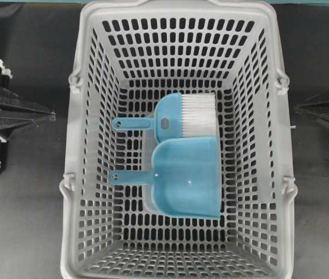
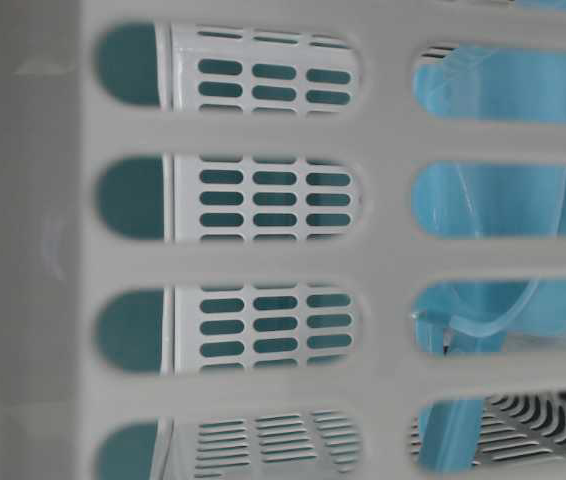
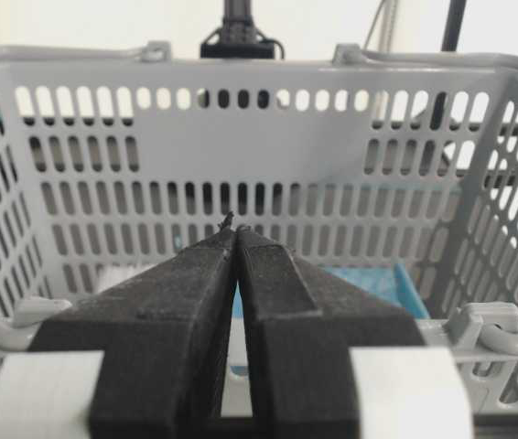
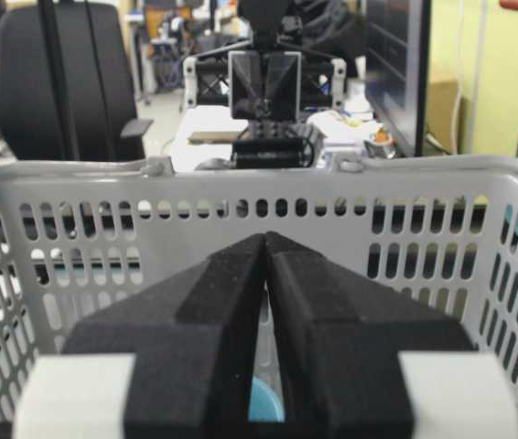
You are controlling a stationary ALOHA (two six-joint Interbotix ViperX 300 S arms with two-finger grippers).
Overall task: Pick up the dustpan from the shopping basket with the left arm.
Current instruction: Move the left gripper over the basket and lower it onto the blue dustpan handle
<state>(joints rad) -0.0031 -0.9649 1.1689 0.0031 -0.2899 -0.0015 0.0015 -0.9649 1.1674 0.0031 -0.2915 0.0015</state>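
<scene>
The light blue dustpan (image 1: 185, 180) lies flat on the floor of the grey shopping basket (image 1: 89, 145), its thin handle pointing left. The blue brush (image 1: 182, 116) with white bristles lies just behind it. My left gripper (image 1: 53, 116) is shut and empty, outside the basket's left wall. In the left wrist view its tips (image 3: 236, 229) meet above the near rim, and part of the dustpan (image 3: 369, 283) shows beyond. My right gripper (image 1: 297, 107) is shut and empty outside the right wall, tips together in its wrist view (image 4: 265, 236).
The basket fills most of the overhead view and has high slotted walls (image 3: 268, 165) and folded handles on its rims. The table-level view looks through its wall slots (image 2: 263, 130) at light blue plastic (image 2: 483, 200). Dark tabletop (image 1: 25, 203) lies on both sides.
</scene>
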